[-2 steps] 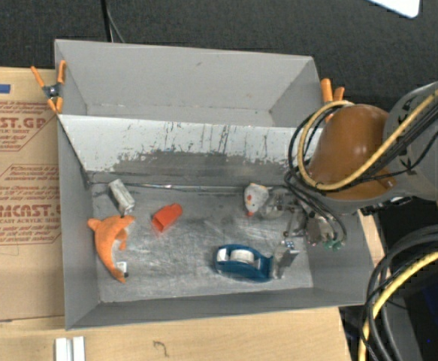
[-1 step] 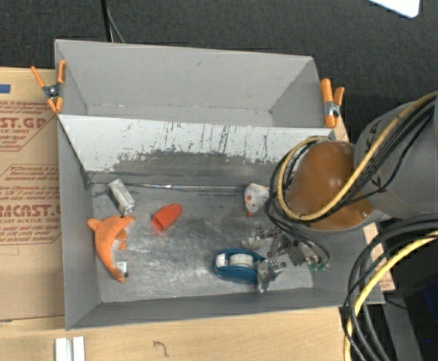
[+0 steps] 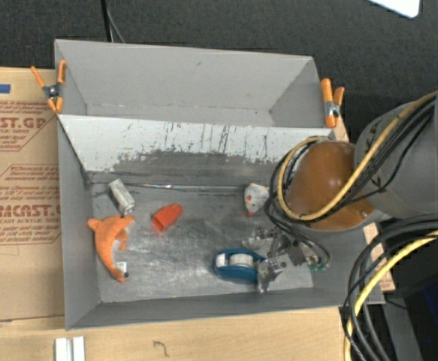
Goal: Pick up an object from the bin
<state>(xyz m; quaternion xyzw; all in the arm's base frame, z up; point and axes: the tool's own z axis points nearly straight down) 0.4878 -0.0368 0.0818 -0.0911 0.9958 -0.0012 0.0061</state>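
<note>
The arm comes in from 3 o'clock, and its rounded orange cover (image 3: 320,183), looped with black and yellow cables (image 3: 294,201), hangs over the 3 o'clock side of the grey metal bin (image 3: 181,81). Below the cover, the gripper (image 3: 267,263) is low over the bin floor at about 4 o'clock. Its metal parts are bunched together against the clutter, and I cannot tell whether the claw is open or closed. The nearest thing to it is a blue tape dispenser (image 3: 232,265) with a pale roll in its middle, lying flat on the floor at about 5 o'clock. The gripper is right at the dispenser's 3 o'clock end, but I cannot tell if the two touch. A small white piece with reddish marks (image 3: 255,198) sits at 2 o'clock, just beside the cables. Well apart from the gripper, an orange-red wedge (image 3: 167,217) lies at about 10 o'clock near the middle of the floor. A small grey block (image 3: 121,196) is farther out at 10 o'clock. An orange dolphin toy (image 3: 111,241) lies at 8 o'clock by the bin wall.
</note>
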